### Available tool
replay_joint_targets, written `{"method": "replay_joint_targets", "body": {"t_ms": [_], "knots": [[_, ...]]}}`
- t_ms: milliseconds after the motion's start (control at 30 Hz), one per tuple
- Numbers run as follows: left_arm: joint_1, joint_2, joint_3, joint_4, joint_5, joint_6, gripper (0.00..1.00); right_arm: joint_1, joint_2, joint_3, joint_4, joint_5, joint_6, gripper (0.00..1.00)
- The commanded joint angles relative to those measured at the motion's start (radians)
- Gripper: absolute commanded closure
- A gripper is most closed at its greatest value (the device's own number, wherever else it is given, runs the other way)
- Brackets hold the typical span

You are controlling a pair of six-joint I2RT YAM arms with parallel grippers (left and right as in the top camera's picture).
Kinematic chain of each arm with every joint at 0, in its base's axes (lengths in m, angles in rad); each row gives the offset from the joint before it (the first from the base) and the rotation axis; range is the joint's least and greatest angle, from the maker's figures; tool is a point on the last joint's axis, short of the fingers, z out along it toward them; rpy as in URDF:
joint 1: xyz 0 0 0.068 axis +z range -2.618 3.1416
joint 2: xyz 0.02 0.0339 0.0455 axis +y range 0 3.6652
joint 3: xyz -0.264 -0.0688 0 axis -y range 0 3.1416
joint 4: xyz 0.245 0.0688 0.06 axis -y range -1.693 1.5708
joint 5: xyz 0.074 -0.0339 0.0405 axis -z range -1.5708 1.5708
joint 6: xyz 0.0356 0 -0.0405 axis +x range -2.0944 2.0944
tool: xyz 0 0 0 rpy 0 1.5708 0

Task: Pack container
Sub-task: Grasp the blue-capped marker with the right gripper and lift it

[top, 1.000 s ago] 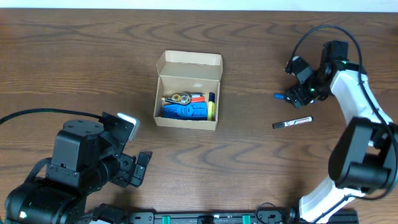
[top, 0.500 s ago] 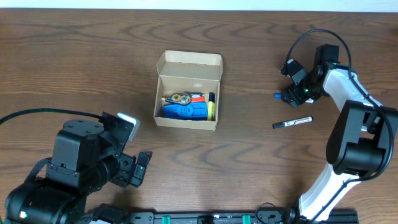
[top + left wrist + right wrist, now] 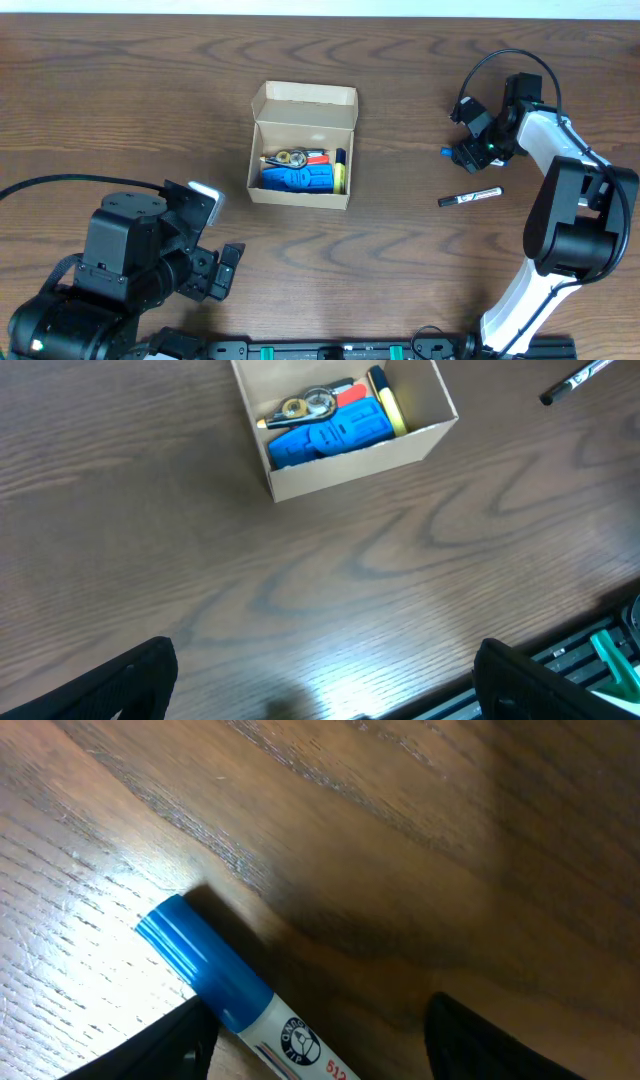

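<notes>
Surface: dark brown wood-grain tabletop (image 3: pixel 120 90), with a pale strip beyond its far edge.
Left gripper (image 3: pixel 325 660): near the near-left corner, jaws spread wide over bare wood, holding nothing.
Container (image 3: pixel 300 198): tan cardboard box just left of the tabletop's middle, a little toward the far edge. Its mouth faces up.
Long axis: roughly parallel to the far edge, turned slightly.
Flap (image 3: pixel 305 97): hinged on the far side and folded back.
Inside: a blue plastic item (image 3: pixel 295 178) along the near wall and a yellow-bodied marker (image 3: pixel 340 172) at the right end.
Black marker (image 3: pixel 470 197): lies toward the right edge; its white label is too small to read.
Blue-capped marker (image 3: pixel 215 980): lies flat, with "512" beside a round emblem.
Right gripper (image 3: pixel 318 1015): low over it, fingers parted either side, not pinching.
</notes>
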State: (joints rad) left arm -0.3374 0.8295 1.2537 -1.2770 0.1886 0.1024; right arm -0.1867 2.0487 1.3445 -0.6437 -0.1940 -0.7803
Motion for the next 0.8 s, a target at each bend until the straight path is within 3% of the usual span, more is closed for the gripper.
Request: {"method": "replay_joint_targets", "body": {"t_ms": [0, 333, 633, 767], "knots": [[0.003, 0.001, 0.014, -0.003, 0.011, 0.006, 0.05, -0.013, 0.019, -0.016, 0.009, 0.003, -0.015, 0.35], [0.003, 0.001, 0.014, -0.003, 0.011, 0.006, 0.05, -0.013, 0.058, -0.017, 0.016, 0.003, -0.013, 0.42], [0.003, 0.001, 0.014, -0.003, 0.011, 0.006, 0.05, -0.013, 0.068, -0.017, 0.025, 0.003, 0.023, 0.67], [0.003, 0.001, 0.014, -0.003, 0.011, 0.006, 0.05, -0.008, 0.068, -0.017, 0.027, 0.003, 0.063, 0.74]]}}
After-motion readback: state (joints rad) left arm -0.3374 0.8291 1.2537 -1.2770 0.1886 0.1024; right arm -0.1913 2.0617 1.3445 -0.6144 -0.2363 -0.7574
